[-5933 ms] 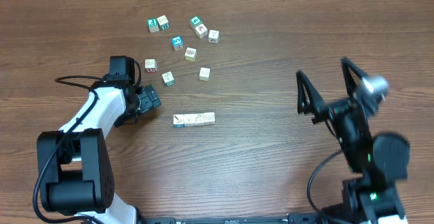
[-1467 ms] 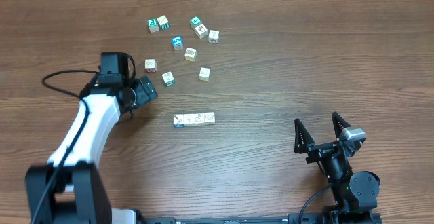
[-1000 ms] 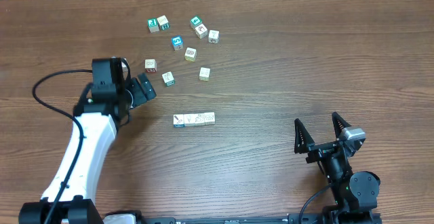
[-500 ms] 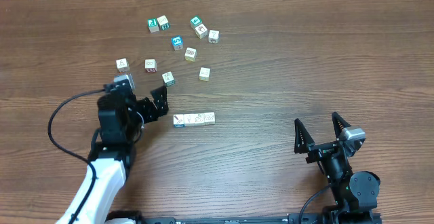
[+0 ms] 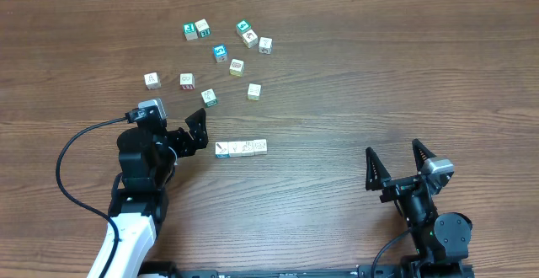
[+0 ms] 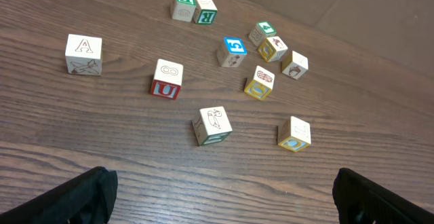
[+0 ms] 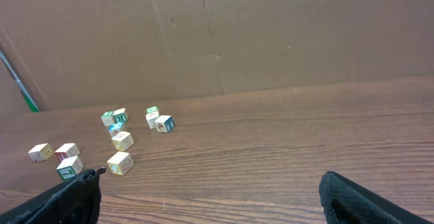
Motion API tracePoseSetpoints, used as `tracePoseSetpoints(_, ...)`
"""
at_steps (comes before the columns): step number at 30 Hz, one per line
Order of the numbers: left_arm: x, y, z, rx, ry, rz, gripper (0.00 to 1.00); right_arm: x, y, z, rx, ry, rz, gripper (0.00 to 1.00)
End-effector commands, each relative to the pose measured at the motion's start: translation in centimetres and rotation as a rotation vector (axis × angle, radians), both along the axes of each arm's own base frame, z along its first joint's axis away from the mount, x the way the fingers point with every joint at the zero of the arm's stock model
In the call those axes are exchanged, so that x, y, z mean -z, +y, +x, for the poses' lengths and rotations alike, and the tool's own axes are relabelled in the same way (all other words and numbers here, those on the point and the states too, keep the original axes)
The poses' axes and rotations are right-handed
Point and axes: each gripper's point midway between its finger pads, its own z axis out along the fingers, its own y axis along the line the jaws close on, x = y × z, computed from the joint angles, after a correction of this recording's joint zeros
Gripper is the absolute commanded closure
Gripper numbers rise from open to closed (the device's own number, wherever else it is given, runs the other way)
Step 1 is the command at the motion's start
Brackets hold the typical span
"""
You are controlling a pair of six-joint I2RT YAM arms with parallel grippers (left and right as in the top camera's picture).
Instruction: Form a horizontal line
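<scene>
Cubes in a touching horizontal line (image 5: 241, 148) lie just beside the left gripper (image 5: 195, 133), spread wide and empty, seemingly drawing back to rest; the right gripper (image 5: 393, 154) rests agape, well apart.

Even, bright overhead light, soft short shadows, sharp focus throughout; wrist views bend slightly at the edges.

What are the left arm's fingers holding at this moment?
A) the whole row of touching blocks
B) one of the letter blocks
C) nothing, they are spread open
C: the left fingers stand spread apart with only bare table between them, while the row of blocks lies on the wood beside them, ungripped.
</scene>
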Motion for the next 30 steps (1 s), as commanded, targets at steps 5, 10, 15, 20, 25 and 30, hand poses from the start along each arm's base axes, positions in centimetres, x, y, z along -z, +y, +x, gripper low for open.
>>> tracePoseSetpoints(5,-0.3,-0.3,-0.3,0.017,-0.050,0.020,0.00,0.2,-0.1,0.0,0.004,-0.002,0.002,0.00)
tracePoseSetpoints(10,0.4,-0.1,-1.7,0.005,-0.118,0.026,0.01,0.2,-0.1,0.0,0.004,-0.002,0.002,0.00)
tracePoseSetpoints(15,1.0,0.6,-3.7,-0.035,-0.198,0.041,0.00,0.2,-0.1,0.0,0.004,-0.001,0.002,0.00)
tracePoseSetpoints(20,1.9,1.5,-5.2,-0.080,-0.208,0.059,0.00,0.2,-0.1,0.0,0.004,-0.002,0.002,0.00)
tracePoseSetpoints(25,2.1,1.9,-5.9,-0.102,-0.185,0.069,0.00,0.2,-0.1,0.0,0.004,-0.002,0.002,0.00)
tracePoseSetpoints(30,1.1,1.9,-6.7,-0.102,-0.214,0.067,0.00,0.2,-0.1,0.0,0.004,-0.002,0.002,0.00)
